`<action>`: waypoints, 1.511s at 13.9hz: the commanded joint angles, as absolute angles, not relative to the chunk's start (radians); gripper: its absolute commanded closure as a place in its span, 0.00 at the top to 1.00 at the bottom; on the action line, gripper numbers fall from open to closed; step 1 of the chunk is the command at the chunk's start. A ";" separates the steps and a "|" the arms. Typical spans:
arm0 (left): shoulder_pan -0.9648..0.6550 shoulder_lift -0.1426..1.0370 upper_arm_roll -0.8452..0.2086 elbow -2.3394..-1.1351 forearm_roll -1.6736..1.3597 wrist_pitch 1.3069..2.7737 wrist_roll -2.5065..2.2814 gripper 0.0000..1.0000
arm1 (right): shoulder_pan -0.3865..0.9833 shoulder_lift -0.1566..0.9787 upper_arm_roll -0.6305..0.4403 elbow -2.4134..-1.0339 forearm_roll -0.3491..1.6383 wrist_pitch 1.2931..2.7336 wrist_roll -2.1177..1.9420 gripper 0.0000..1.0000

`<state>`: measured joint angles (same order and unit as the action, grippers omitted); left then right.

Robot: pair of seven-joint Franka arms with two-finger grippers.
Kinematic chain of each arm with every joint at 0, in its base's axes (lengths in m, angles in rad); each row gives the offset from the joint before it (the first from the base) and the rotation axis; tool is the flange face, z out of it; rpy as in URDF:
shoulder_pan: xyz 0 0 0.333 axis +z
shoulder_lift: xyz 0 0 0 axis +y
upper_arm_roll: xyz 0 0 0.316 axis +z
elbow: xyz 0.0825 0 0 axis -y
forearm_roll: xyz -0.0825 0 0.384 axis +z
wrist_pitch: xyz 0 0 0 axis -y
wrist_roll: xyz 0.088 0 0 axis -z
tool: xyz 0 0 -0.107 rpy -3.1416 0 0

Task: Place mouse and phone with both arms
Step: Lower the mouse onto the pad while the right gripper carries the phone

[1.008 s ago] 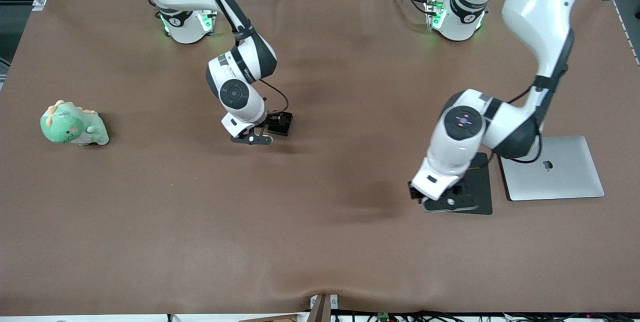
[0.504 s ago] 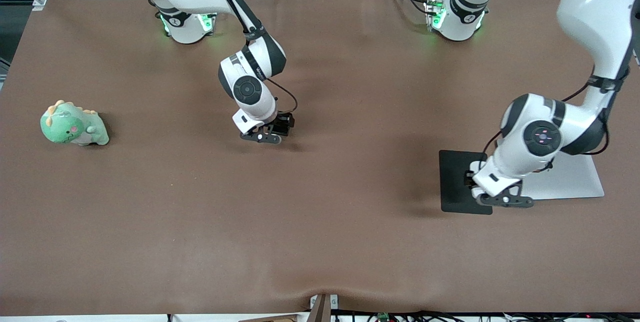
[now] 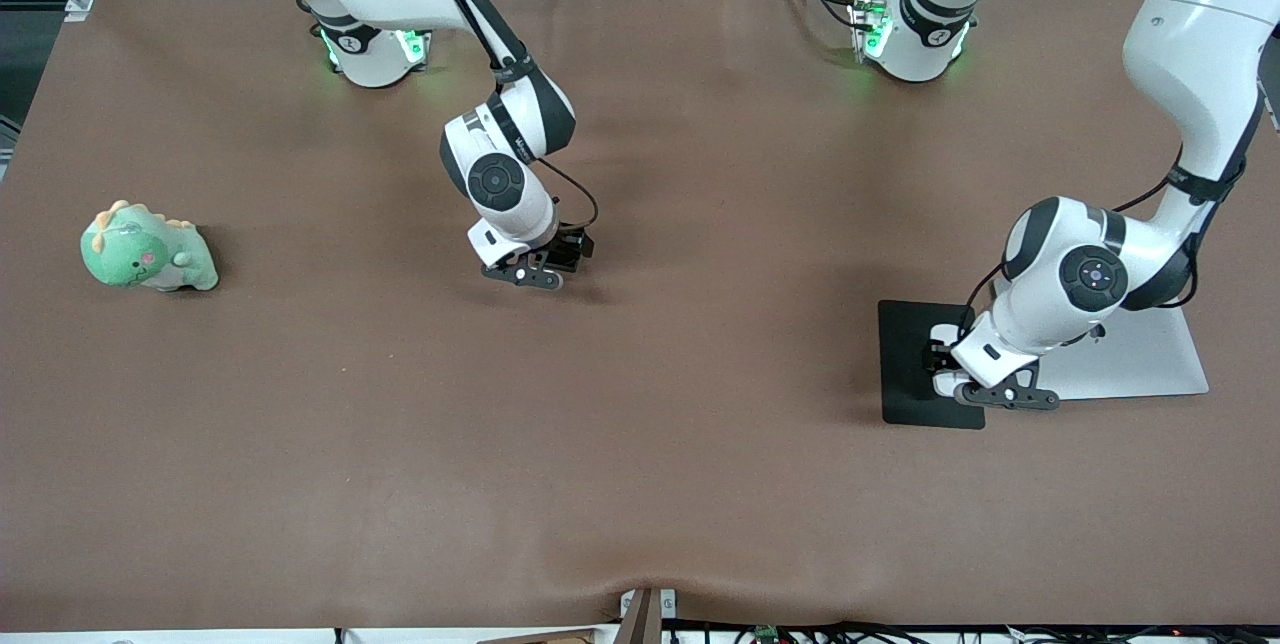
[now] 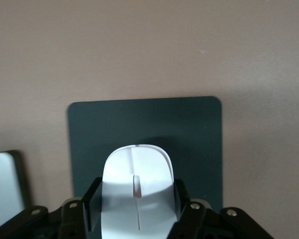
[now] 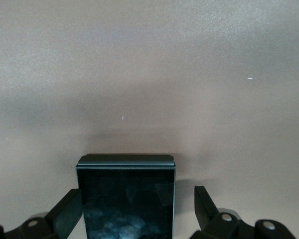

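Note:
The white mouse [image 4: 137, 189] sits between the fingers of my left gripper [image 4: 137, 200], which is shut on it. It hangs low over the flat black pad [image 4: 189, 129]; I cannot tell whether it touches. From the front, the left gripper [image 3: 940, 361] is over the edge of the pad [image 3: 905, 354] beside the laptop. The black phone [image 5: 127, 194] lies flat on the brown table, mid-table toward the right arm's end. My right gripper [image 5: 137, 199] is open and straddles it, with a clear gap at one finger. In the front view the phone [image 3: 572, 249] is under the right gripper [image 3: 560, 256].
A closed silver laptop [image 3: 1140, 359] lies beside the pad toward the left arm's end; its corner [image 4: 2, 184] shows in the left wrist view. A green plush dinosaur [image 3: 145, 249] sits at the right arm's end. A brown cloth [image 3: 640, 444] covers the table.
The left arm swung toward its own end of the table with the mouse, uncovering most of the pad, then eased back a little. The right gripper shifted slightly over the phone.

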<state>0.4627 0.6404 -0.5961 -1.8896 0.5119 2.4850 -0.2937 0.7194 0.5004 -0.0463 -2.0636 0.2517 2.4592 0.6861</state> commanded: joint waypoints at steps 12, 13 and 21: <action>0.469 0.726 -0.571 -1.882 0.548 2.597 -0.281 1.00 | 0.723 0.525 -0.057 -2.028 0.282 2.381 0.698 0.00; 0.469 0.724 -0.571 -1.881 0.549 2.597 -0.279 1.00 | 0.713 0.516 -0.060 -2.029 0.282 2.340 0.686 0.00; 0.460 0.650 -0.598 -1.804 0.546 2.452 -0.267 1.00 | 0.597 0.399 -0.138 -2.150 0.264 2.286 0.439 0.00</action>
<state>0.4625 0.6881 -0.5832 -1.8170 0.5273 2.5320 -0.2721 0.6246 0.4636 -0.1188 -2.0812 0.2608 2.2888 0.5147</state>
